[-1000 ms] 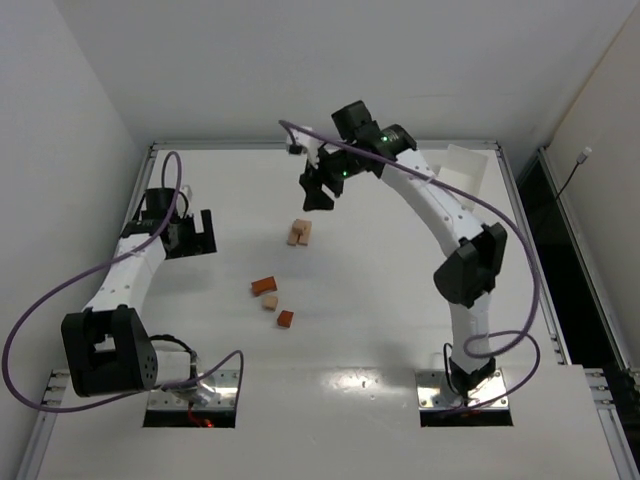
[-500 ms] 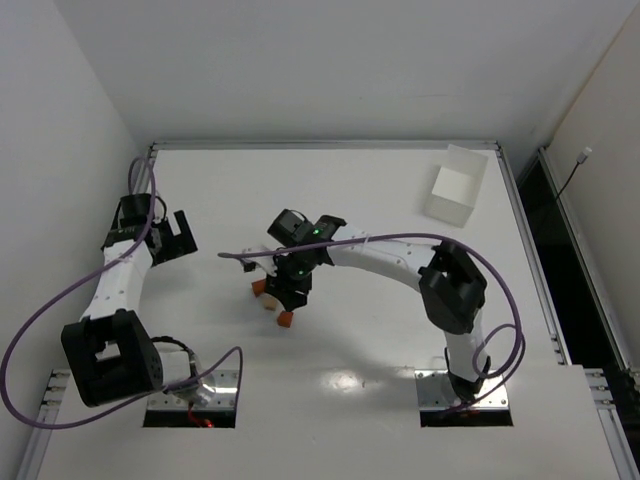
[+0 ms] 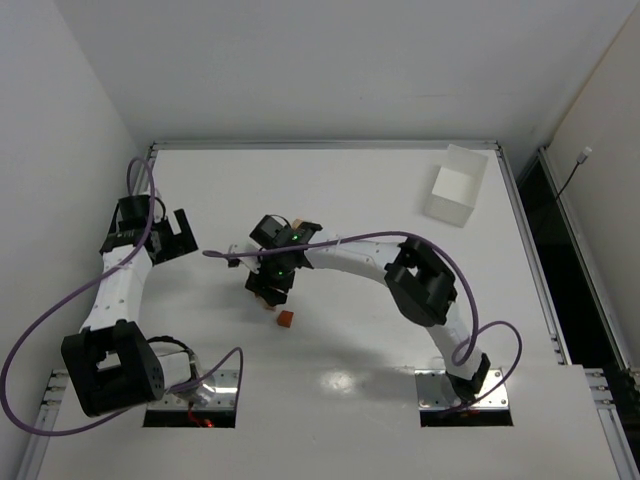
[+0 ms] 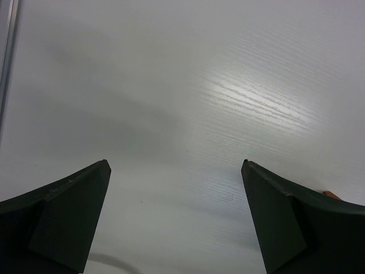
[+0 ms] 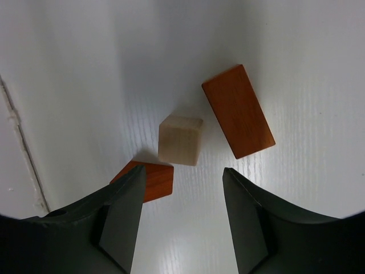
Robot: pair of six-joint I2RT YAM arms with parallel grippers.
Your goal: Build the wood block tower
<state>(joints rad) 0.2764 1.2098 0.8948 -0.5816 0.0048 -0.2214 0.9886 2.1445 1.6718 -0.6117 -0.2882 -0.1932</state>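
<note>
My right claw (image 5: 181, 176): half open over the pale cube (image 5: 180, 140).
Descent: I centre on it, missing the red bar (image 5: 238, 111) and red cube (image 5: 149, 180).
My left claw (image 4: 175, 164): wide, idle.

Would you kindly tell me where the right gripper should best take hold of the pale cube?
From straight above, the open right gripper pinching the pale cube across its two flat side faces; gaps to the reddish bar and reddish cube look narrow.

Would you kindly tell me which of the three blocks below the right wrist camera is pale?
The cube in the middle, light tan; the flat bar and the small block beside it are both reddish-brown.
</note>
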